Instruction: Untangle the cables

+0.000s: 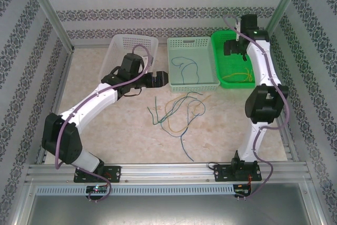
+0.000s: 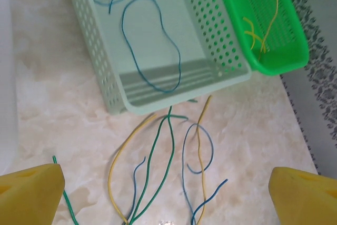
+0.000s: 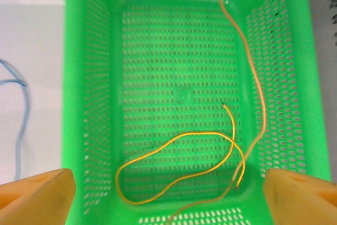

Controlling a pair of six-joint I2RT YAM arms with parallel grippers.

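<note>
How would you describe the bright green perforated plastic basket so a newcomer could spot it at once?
On the marble-patterned table, three perforated plastic baskets stand in a row at the far edge. The bright green basket is the rightmost one. Unlike the pale mint basket and the white basket to its left, it holds only thin yellow cables.

We count three baskets: a white basket [image 1: 119,45], a pale green basket [image 1: 194,85] and a bright green basket [image 1: 220,46]. The bright green basket holds two yellow cables [image 3: 174,139]. The pale green basket holds blue cable [image 2: 179,59], one strand or two, we cannot tell. The loose tangle [image 1: 179,111] on the table [image 1: 105,140] mixes yellow, green and blue strands, too crossed to count. We count two arms, the left arm [image 1: 89,104] and the right arm [image 1: 263,104].
</note>
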